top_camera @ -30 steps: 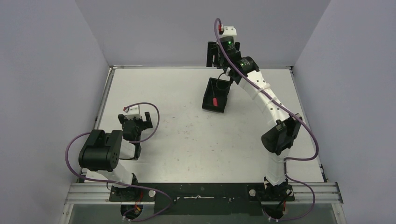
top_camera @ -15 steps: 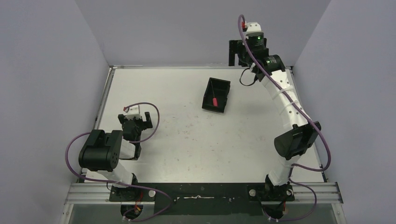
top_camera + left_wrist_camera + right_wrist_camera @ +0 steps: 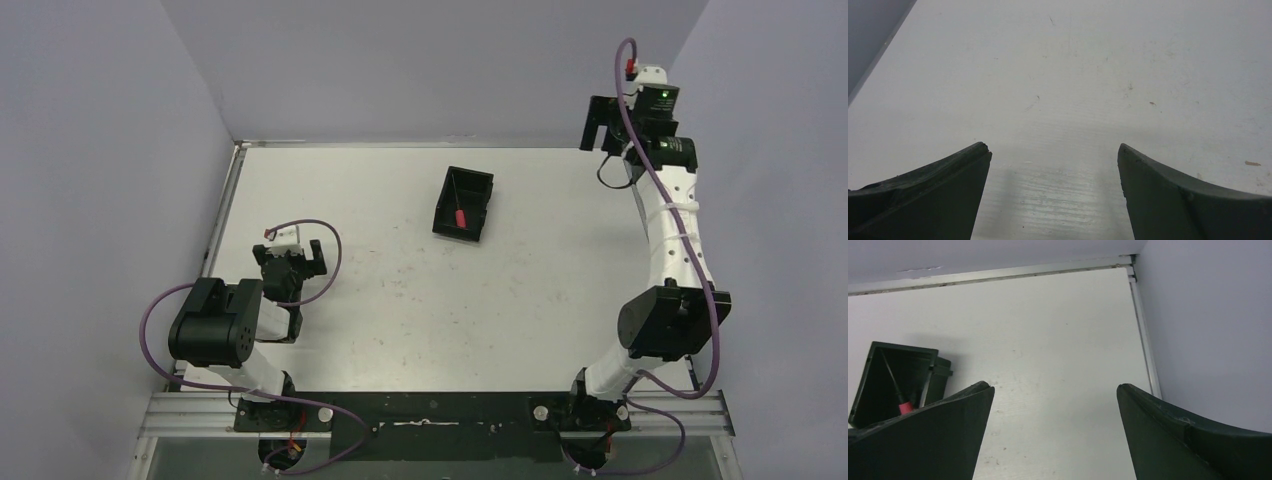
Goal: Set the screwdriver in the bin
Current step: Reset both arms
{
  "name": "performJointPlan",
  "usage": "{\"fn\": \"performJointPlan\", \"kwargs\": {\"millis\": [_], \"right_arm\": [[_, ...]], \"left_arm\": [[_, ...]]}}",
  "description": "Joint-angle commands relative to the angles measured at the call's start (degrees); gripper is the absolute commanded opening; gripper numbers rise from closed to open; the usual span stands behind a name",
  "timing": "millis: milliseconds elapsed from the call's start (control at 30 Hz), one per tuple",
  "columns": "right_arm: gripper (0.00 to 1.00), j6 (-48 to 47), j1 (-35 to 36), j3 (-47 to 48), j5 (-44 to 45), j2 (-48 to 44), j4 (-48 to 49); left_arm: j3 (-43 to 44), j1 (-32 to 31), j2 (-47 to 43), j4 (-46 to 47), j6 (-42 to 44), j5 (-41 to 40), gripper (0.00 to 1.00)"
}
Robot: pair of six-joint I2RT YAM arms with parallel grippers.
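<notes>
Screwdriver [image 3: 458,203] inside bin [image 3: 487,208] — well apart from right gripper [image 3: 1055,386], jaws wide.

the bin [image 3: 457,233] stands at a slant on the far middle of the table [image 3: 400,320], its open top facing up. the screwdriver [image 3: 459,211] lies along its floor. bare tabletop surrounds the bin on every side. one wide stretch reaches the left gripper [image 3: 290,256], which sits low near the left wall [image 3: 100,200] with its jaws spread. another reaches the right gripper [image 3: 598,125], which hangs high in the far right corner, well apart from the bin, jaws spread wide. the back wall [image 3: 400,70] and right wall [image 3: 770,220] hem in that corner.
</notes>
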Motion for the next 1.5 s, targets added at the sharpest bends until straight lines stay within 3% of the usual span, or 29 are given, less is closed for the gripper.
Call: {"fn": "performJointPlan", "kwargs": {"millis": [0,1067,1467], "right_arm": [[1.0,-0.5,-3.5,-1.1,-6.4,-3.8,4.4],[1.0,-0.9,-0.6,2.4,-3.2,-1.7,1.7],[1.0,-0.3,-0.6,-1.1,-4.0,-4.5,5.8]], "left_arm": [[1.4,-0.1,-0.2,1.4,0.2,0.7,0.97],[1.5,-0.1,-0.2,1.4,0.3,0.7,0.97],[1.5,-0.1,-0.2,1.4,0.3,0.7,0.97]]}}
